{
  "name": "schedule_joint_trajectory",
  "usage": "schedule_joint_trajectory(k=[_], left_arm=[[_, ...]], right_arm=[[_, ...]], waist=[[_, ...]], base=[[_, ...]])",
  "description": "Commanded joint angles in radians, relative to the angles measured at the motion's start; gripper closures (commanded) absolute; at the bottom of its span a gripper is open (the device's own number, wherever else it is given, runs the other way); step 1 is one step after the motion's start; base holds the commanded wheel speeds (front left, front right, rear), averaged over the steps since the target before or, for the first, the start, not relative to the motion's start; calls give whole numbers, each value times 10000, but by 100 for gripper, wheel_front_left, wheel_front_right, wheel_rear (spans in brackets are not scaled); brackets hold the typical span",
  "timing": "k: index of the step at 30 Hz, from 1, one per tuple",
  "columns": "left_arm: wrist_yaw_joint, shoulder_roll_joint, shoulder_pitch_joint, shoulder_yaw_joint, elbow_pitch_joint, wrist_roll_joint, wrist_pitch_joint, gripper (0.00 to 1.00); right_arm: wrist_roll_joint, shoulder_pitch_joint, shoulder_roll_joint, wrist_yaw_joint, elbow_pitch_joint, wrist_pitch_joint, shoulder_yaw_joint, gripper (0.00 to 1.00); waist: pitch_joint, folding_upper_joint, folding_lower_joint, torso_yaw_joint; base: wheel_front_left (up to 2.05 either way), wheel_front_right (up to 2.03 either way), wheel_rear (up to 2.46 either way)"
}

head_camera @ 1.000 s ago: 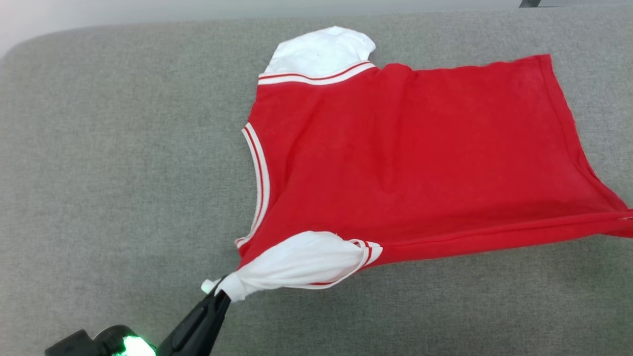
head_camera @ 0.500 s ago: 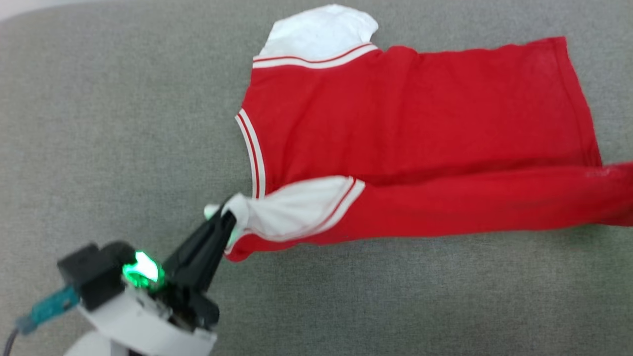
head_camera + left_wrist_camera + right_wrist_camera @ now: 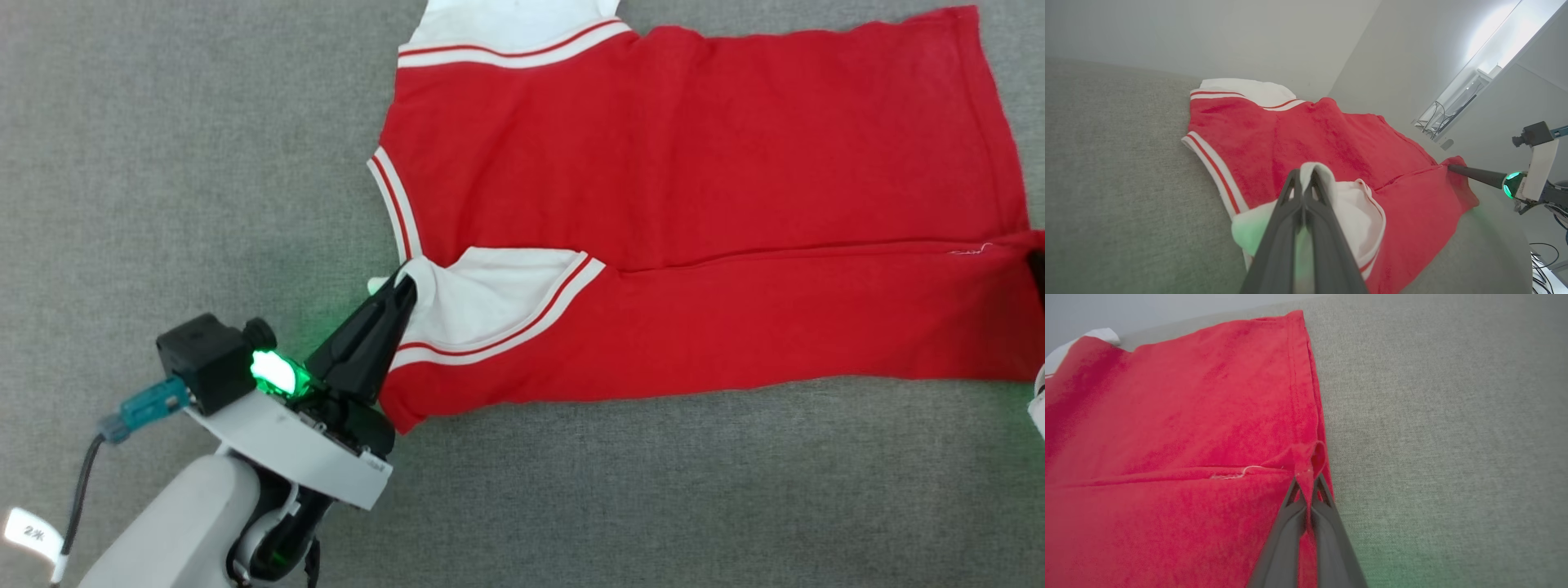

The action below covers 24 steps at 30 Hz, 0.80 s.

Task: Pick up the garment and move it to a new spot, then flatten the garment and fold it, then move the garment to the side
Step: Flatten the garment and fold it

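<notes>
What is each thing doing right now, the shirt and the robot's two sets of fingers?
shirt: spread on the grey surface, near edge folded over onto itself
near sleeve: folded in over the red, tip pinched
far sleeve: lying flat
left fingers: shut on the near sleeve
right fingers: shut on the shirt's hem corner
</notes>
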Motion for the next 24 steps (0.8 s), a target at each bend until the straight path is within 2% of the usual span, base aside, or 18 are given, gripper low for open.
schedule_joint_trajectory(k=[1, 10, 12, 14, 15, 16, 17, 18, 21, 24], left_arm=[[-25, 0, -144, -52, 113, -35, -69, 100], [-26, -72, -604, -454, 1173, -51, -165, 99], [-25, -22, -713, -600, 1405, 29, -162, 93], [-25, -30, -774, -744, 1598, 23, -148, 82], [-25, 14, -829, -800, 1667, 88, -151, 69], [-25, 44, -880, -864, 1710, 124, -154, 53], [-25, 100, -927, -921, 1747, 154, -156, 10], [-25, 189, -980, -989, 1781, 194, -157, 0], [-26, 386, -1071, -1121, 1806, 91, -139, 0], [-26, 816, -1248, -1176, 1806, -73, 172, 0]], right_arm=[[-61, -37, 67, -19, 92, -123, -3, 100], [-105, -183, 207, -19, 721, -523, 200, 100], [-105, -230, 182, -19, 846, -583, 270, 100], [-147, -278, 180, -19, 973, -661, 347, 99], [-189, -281, 163, -19, 1019, -709, 382, 70], [-256, -257, 159, -19, 1074, -792, 372, 51], [-335, -226, 157, -19, 1116, -864, 348, 0], [-412, -200, 154, -19, 1149, -915, 330, 0], [-574, -149, 191, -19, 1161, -1036, 329, 0], [-704, -97, 310, -19, 1079, -1111, 404, 0]], waist=[[89, 0, 0, 41], [205, 0, 0, 92], [172, 0, 0, 94], [72, 0, 0, 100], [-17, 0, 0, 109], [-127, 0, 0, 125], [-251, 0, 0, 142], [-385, 0, 0, 155], [-705, 0, 0, 161], [-1186, 0, 0, 124]], base=[[0, 0, 0], [0, 0, 0], [0, 0, 0], [0, 0, 0], [0, 0, 0], [0, 0, 0], [0, 0, 0], [0, 0, 0], [0, 0, 0], [0, 0, 0]])
